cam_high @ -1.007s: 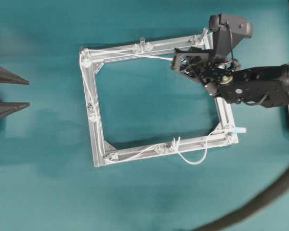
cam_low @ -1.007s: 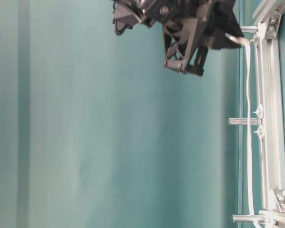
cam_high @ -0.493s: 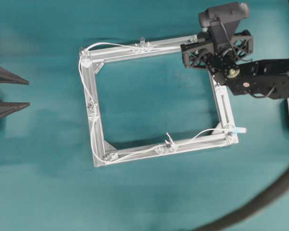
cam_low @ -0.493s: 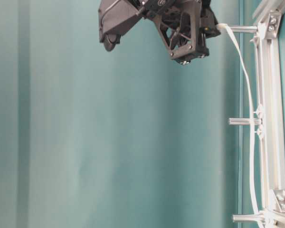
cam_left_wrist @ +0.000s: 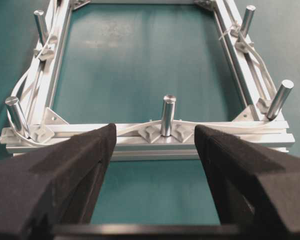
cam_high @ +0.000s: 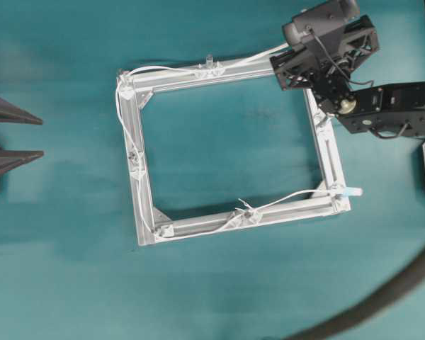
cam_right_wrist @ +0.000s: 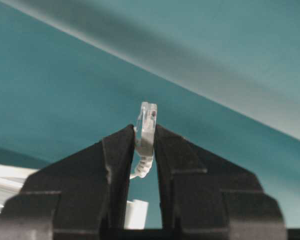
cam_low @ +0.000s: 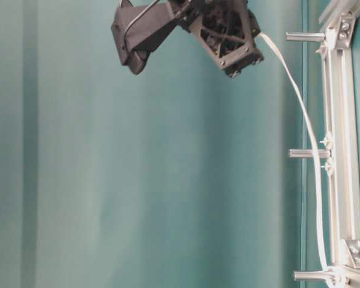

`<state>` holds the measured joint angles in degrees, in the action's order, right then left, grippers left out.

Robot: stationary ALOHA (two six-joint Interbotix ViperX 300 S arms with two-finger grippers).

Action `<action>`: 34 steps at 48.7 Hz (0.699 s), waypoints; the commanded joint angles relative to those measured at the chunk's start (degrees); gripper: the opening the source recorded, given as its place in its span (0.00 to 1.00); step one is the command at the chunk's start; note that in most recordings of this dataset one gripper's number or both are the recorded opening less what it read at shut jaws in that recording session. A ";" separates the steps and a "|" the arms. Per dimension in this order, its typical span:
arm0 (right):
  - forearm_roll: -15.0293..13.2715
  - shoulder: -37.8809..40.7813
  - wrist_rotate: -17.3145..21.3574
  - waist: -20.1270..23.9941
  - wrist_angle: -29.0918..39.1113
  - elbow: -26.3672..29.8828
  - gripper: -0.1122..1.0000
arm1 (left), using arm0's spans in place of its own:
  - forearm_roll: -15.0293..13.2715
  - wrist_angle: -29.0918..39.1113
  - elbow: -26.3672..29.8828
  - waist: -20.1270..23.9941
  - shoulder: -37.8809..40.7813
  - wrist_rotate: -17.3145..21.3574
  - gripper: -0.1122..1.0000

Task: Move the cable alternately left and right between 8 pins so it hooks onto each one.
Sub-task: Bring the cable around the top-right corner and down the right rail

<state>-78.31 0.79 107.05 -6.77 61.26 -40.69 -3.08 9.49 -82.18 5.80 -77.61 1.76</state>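
Between right tool [cam_right_wrist: 145, 145] fingers: cable [cam_right_wrist: 146, 131] end

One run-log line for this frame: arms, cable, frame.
right gripper: jaws shut on cable plug end, over frame top-right corner | left gripper: jaws open, idle | cable: routed along pins

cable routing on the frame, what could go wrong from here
The right gripper pinches only the small clear plug at the tip of the cable, so a tug might pull it free. In the table-level view the cable hangs in a slack arc beside the pins, so it may slide over a pin top. A hard pull could drag the frame.
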 commanded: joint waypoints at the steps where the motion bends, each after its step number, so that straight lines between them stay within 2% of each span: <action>1: -1.93 -2.02 -0.09 -0.62 0.44 -0.62 0.24 | 0.09 -0.35 0.62 -0.18 0.53 0.44 0.77; 16: -8.44 -5.01 0.18 -1.85 -1.05 -4.75 0.24 | 0.09 -0.35 0.62 -0.18 0.53 0.44 0.77; 26: -12.92 -5.98 1.41 -6.86 -10.99 -7.47 0.24 | 0.09 -0.35 0.62 -0.18 0.53 0.44 0.77; 34: -16.96 -5.98 3.87 -11.34 -18.11 -8.00 0.24 | 0.09 -0.35 0.62 -0.18 0.53 0.44 0.77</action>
<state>-93.43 -3.96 110.30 -16.52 45.70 -49.04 -3.08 9.49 -82.27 5.71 -77.52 1.76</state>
